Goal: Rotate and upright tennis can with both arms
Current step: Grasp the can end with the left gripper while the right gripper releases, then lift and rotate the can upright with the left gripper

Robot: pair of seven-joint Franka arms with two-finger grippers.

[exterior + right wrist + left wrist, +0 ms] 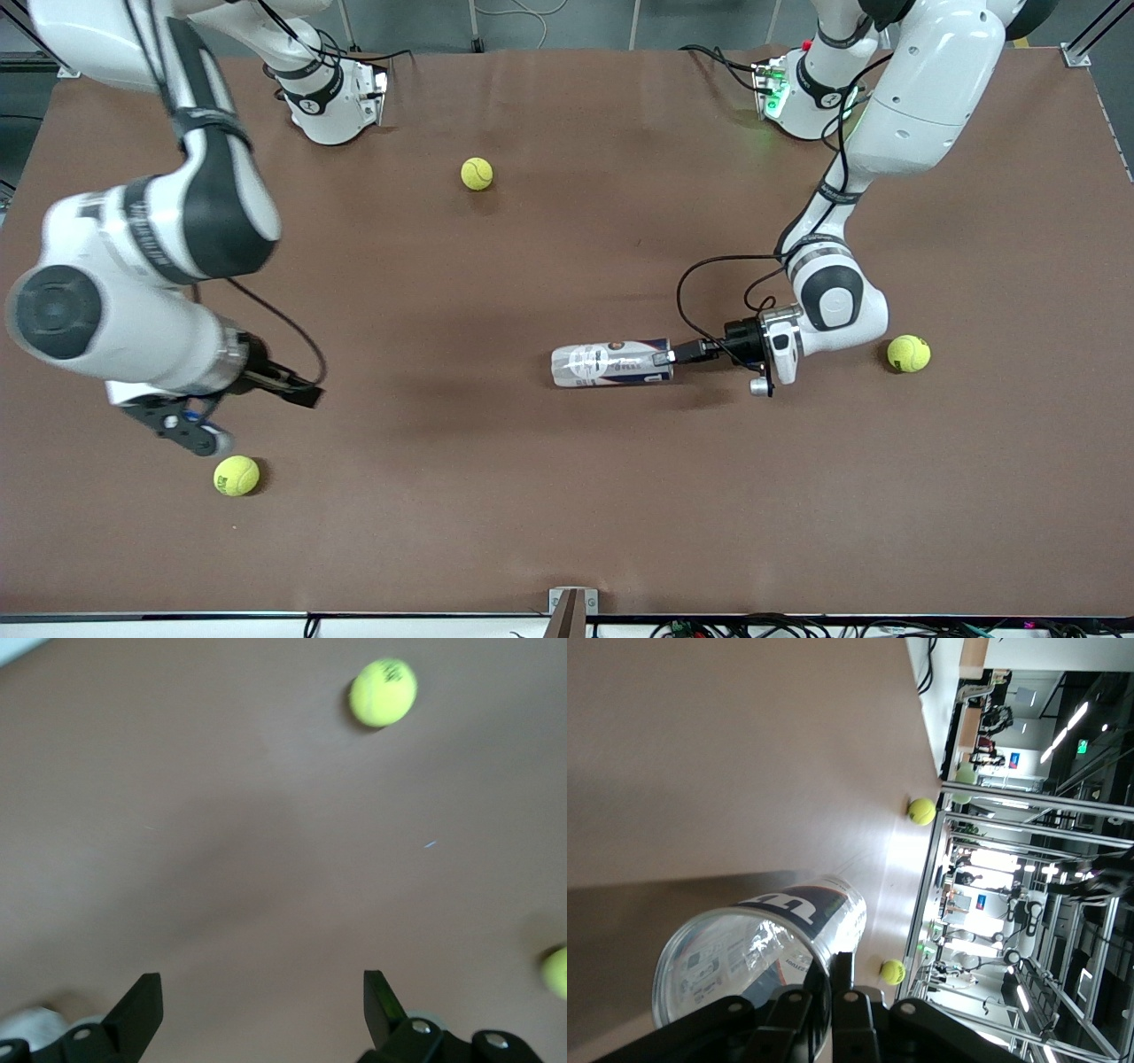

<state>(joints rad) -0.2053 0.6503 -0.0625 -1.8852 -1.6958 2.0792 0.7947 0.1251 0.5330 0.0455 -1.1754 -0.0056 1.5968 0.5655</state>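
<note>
One tennis can is lying on its side mid-bench, the left gripper pinching the rim at the end toward the left arm. Right gripper is hovering near a tennis ball, fingers spread, well apart from the can.

Even overhead light leaves soft shadows on the table beside the tennis can, whose clear plastic shows glare; the right wrist view is blurred.

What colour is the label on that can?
Navy and white on the tennis can; clearest in front view.
</note>
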